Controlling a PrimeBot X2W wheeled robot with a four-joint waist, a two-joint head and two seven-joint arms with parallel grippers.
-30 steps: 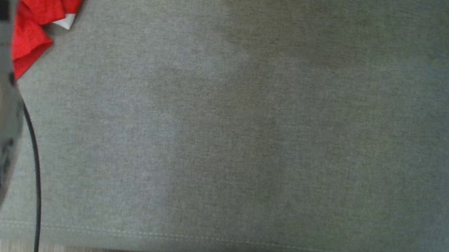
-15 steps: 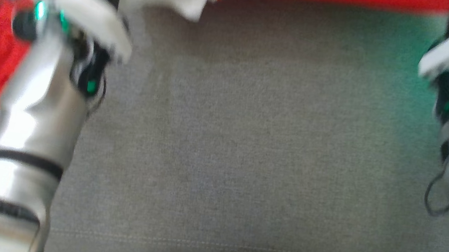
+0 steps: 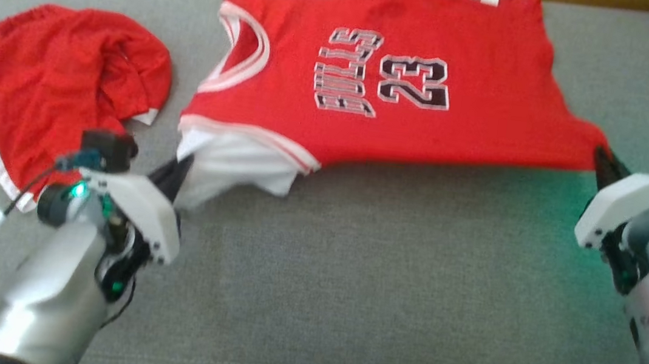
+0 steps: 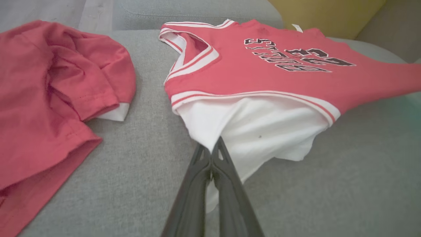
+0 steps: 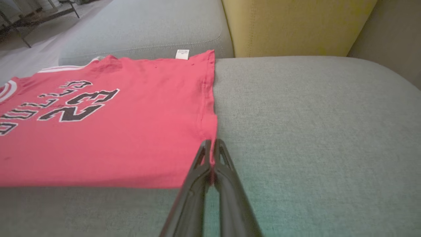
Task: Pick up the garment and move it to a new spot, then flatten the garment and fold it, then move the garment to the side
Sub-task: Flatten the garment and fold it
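Left fingers (image 3: 174, 175) pinch the white sleeve (image 3: 228, 165) of the jersey (image 3: 410, 76) in the head view, right fingers (image 3: 604, 168) clamp its hem corner (image 3: 588, 146); it lies on the sofa (image 3: 349, 282). Left wrist view: sleeve bunched. Right wrist view: hem straight, so tug apart evenly, low.

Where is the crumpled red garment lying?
Head view, left side: the crumpled red garment lies on the grey cushion, left of the jersey, beside the left claw.

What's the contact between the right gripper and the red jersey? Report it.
Touching. The right wrist view shows the right gripper with its jaws shut on a corner of the jersey, red cloth pinched between them.
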